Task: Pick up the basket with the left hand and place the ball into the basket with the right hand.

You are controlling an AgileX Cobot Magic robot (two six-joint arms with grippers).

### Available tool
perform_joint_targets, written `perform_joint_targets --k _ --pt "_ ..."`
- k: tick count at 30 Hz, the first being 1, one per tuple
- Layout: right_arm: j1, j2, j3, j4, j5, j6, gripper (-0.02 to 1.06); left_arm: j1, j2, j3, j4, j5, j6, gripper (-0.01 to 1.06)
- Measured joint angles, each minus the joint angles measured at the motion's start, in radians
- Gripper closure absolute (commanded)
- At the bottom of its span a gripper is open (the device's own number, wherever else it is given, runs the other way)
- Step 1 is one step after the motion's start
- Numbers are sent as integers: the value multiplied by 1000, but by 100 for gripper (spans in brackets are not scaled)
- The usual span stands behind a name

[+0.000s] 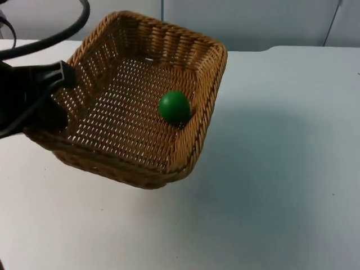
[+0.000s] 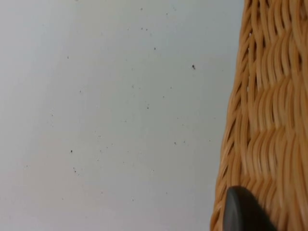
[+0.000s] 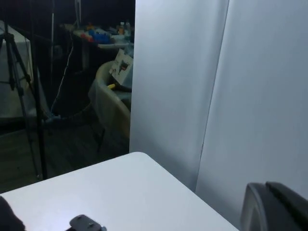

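The left pincer (image 1: 56,93) is clamped on the left rim of the basket (image 1: 112,121) and holds it tilted above the tabletop (image 1: 270,185), its shadow lying on the white surface to the right. From the left wrist, the woven wall (image 2: 269,120) runs just beside a black fingertip (image 2: 243,211). The green ball (image 1: 174,107) lies inside the basket, against its right wall. The right pincer is empty, but whether it is open or shut I cannot tell; its wrist faces the partition (image 3: 216,86) past the tabletop's far edge.

Ball (image 1: 174,107) in basket (image 1: 101,62), near right wall; basket above table (image 1: 281,169).
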Motion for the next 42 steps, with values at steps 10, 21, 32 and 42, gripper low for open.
perform_joint_targets --k 10,21,32,42 --pt "0 -8 0 -2 61 20 105 0 123 -61 -33 -18 0 105" --pt "0 -8 0 -46 72 26 105 0 223 -67 -45 -33 -14 105" --pt "0 -8 0 -52 72 26 105 0 230 -67 -42 -10 -19 66" --pt "0 -8 0 -53 72 26 105 5 230 -70 -13 -1 -19 39"
